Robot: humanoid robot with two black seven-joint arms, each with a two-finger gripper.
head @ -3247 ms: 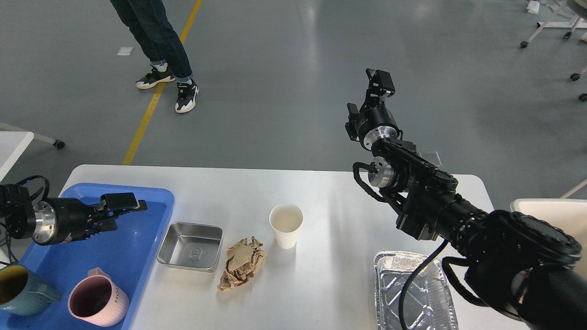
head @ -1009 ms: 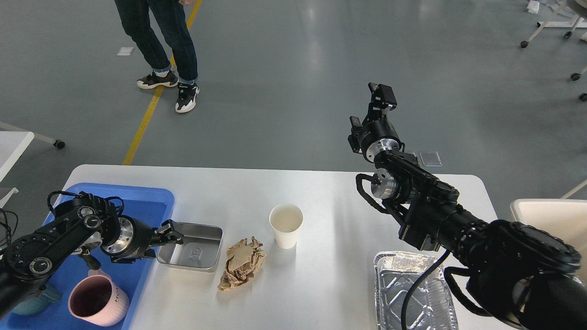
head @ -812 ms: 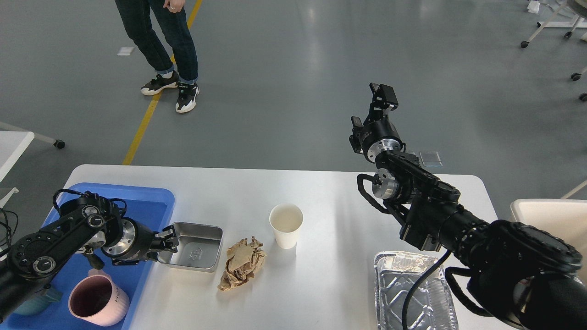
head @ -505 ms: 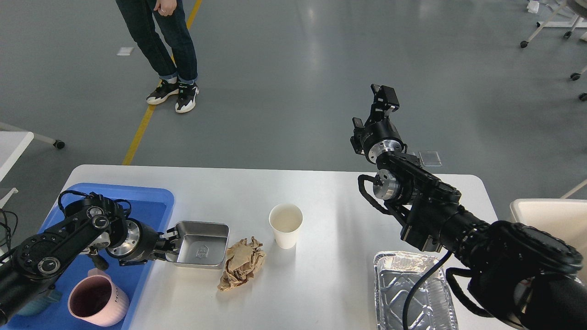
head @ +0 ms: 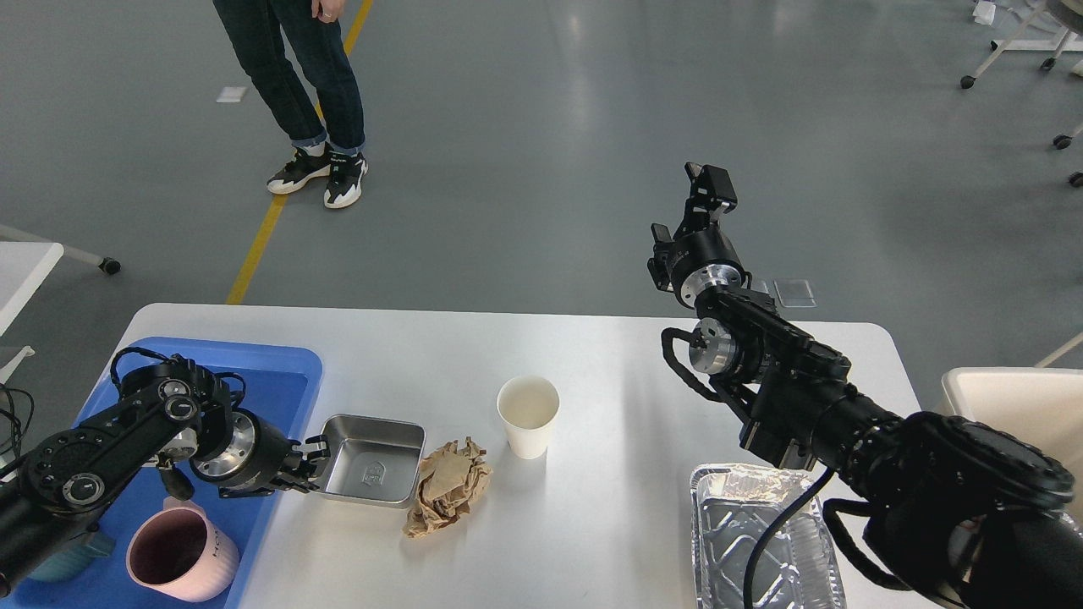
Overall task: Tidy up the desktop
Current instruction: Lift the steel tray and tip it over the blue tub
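Desktop [head: 592, 507] fills the lower frame. Near its left edge, the left gripper [head: 311, 461] is at the steel tray [head: 372, 461] rim, grip unclear — crumpled brown paper [head: 448, 499] touches the tray. Right gripper [head: 706, 190] is raised beyond the far edge; its jaws are open.

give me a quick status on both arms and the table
Left gripper at the square steel tray's left rim, grip unclear. Right gripper raised, off the white desktop. Crumpled brown paper against the tray's right side.
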